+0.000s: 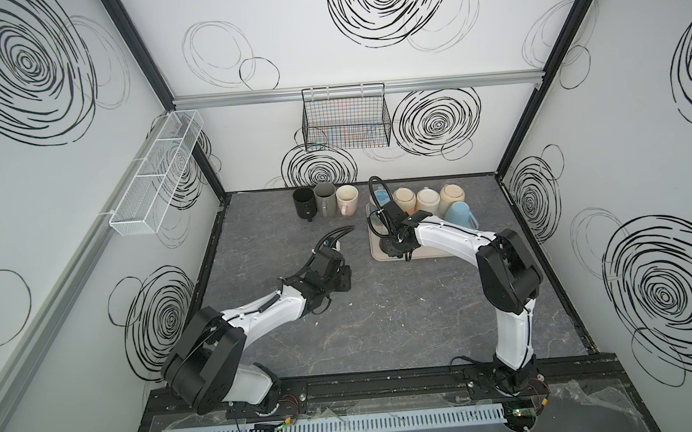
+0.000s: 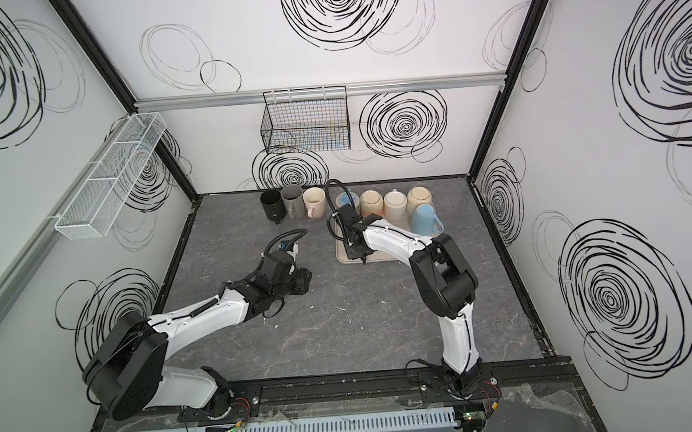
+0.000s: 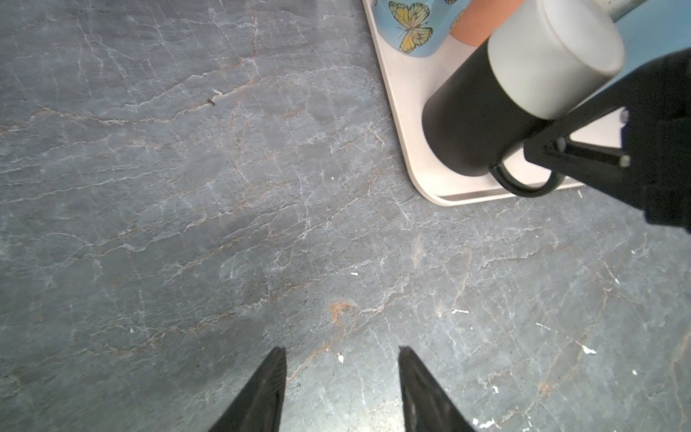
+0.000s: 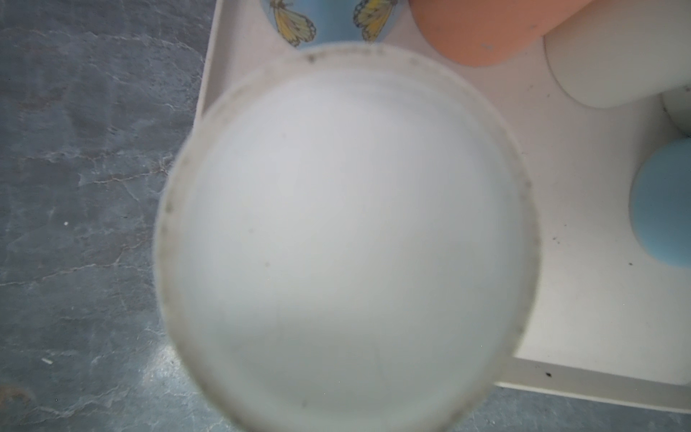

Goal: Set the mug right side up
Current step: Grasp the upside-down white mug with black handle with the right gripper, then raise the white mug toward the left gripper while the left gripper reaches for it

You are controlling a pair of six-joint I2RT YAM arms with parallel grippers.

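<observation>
While your left claw (image 3: 342, 359) hangs half-open and empty over bare worktop (image 3: 187, 187), your right claw (image 3: 534, 144) looks pinched shut at the handle of the mug (image 3: 482, 123), which stands base-up, axis vertical, directly beneath it in the tray's (image 3: 411, 149) near-left corner.

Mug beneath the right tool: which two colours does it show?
Mug: black, with a grey base; left wrist view.

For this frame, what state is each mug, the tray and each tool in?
Tray, flat on table.
Black-and-grey mug, upside down on tray.
Right tool, shut on its handle.
Left tool, open, empty.
Blue mug, upside down on tray.
Black mug, upright.
Grey mug, upright.
Cream mug, upright.
</observation>
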